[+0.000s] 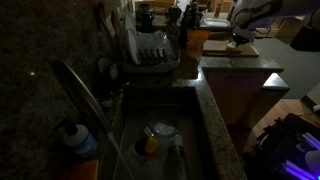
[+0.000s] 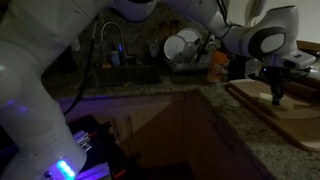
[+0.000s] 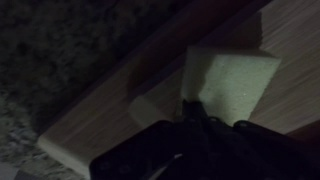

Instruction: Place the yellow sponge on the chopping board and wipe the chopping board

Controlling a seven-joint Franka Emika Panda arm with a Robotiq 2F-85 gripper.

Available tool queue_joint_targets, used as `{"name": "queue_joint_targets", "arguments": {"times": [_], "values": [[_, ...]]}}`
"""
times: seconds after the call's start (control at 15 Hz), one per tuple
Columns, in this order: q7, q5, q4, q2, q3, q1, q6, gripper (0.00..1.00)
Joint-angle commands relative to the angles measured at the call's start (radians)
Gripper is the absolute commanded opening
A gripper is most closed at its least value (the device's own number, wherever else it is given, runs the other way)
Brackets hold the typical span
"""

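The yellow sponge [image 3: 235, 85] is held in my gripper over the chopping board [image 3: 105, 125], a pale wood-look slab, near its edge. In the wrist view my gripper [image 3: 195, 120] is dark, with its fingertips close together on the sponge's near edge, so it looks shut on it. In both exterior views the gripper [image 1: 236, 38] [image 2: 278, 97] reaches down over the board [image 1: 250, 51] [image 2: 292, 118], with a dull yellow bit, the sponge [image 1: 233, 44], at its tip.
Dark speckled granite countertop [image 3: 50, 60] lies beside the board. A sink [image 1: 195, 135] holds a yellow-orange lump [image 1: 150, 146] and dishes. A faucet [image 1: 85, 92], a dish rack with plates [image 1: 150, 50] [image 2: 185, 45] and a dark-topped bottle [image 1: 78, 140] stand nearby.
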Motion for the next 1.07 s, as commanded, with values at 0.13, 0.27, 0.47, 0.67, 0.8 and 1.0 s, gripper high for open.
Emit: {"name": "queue_joint_targets", "arguments": {"times": [0.13,0.27,0.47,0.67,0.8,1.0], "values": [[0.058,0.019,-0.117,-0.024,-0.092,-0.046,0.017,0.00],[0.034,0.054,-0.117,-0.034,-0.069,-0.074,0.031,0.00],[0.041,0.089,-0.105,-0.053,-0.071,-0.071,0.083,0.00],[0.031,0.125,-0.102,-0.092,-0.060,-0.064,0.125,0.00],[0.037,0.125,-0.095,-0.100,-0.062,-0.050,0.103,0.00],[0.062,0.074,-0.081,-0.087,-0.028,-0.058,0.090,0.00]]}}
